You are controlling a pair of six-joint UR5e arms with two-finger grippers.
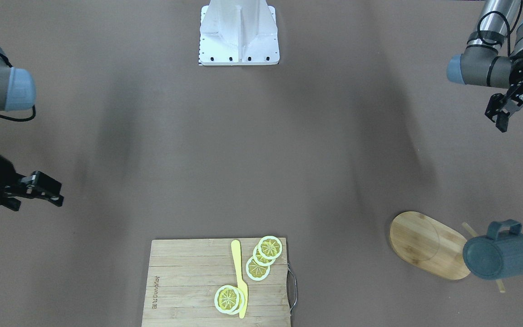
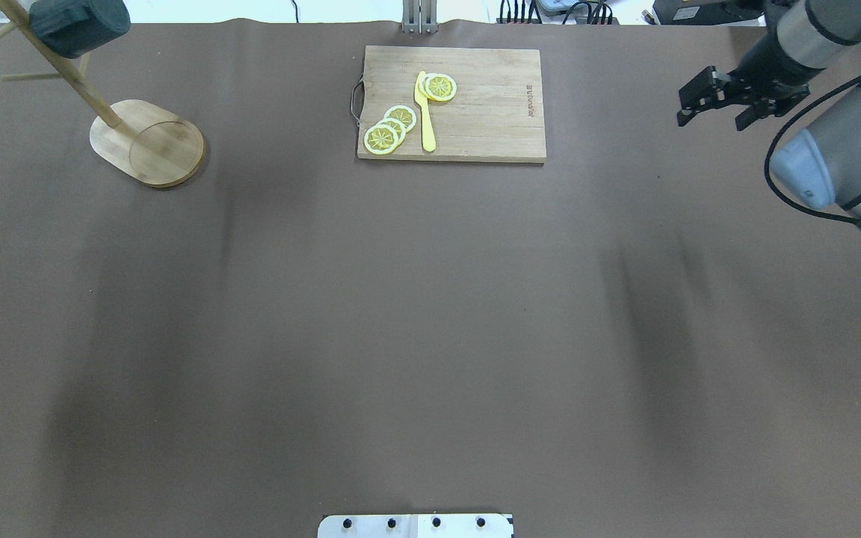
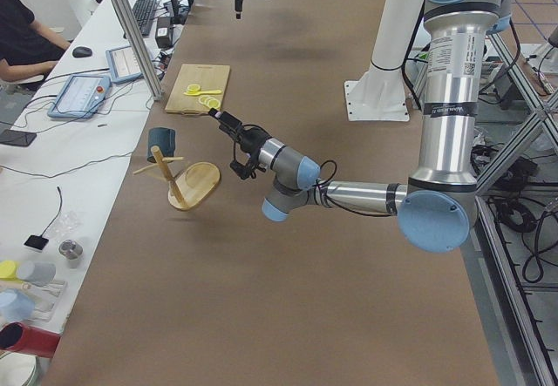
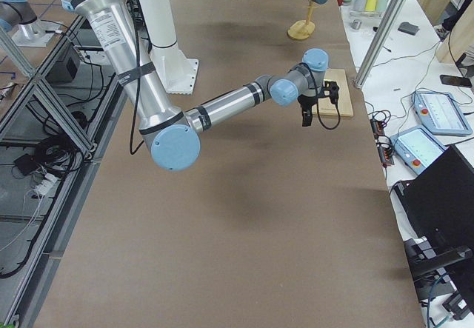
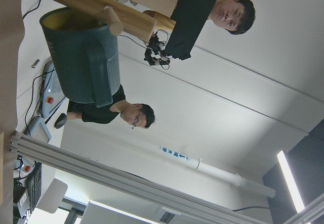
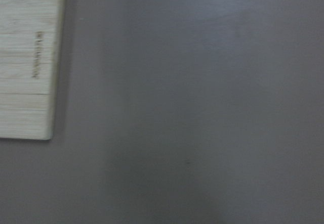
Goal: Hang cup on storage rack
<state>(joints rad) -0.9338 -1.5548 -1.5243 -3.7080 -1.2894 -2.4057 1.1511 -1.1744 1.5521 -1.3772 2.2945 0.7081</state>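
Note:
The dark teal cup (image 1: 500, 254) hangs by its handle on a peg of the bamboo storage rack (image 1: 427, 245), clear of the table. Both also show at the overhead view's top left, cup (image 2: 75, 26) over the oval base (image 2: 150, 142). The left wrist view shows the cup (image 5: 83, 57) under a peg (image 5: 91, 4), with its yellow inside just showing. My left gripper (image 1: 500, 119) is open and empty, near the rack. My right gripper (image 1: 48, 191) is open and empty above the table near the cutting board.
A rectangular wooden cutting board (image 1: 189, 281) with lemon slices (image 1: 263, 256) and a yellow knife (image 1: 239, 277) lies at the table's operator-side edge. Its corner shows in the right wrist view (image 6: 25, 57). The robot's base (image 1: 239, 32) stands opposite.

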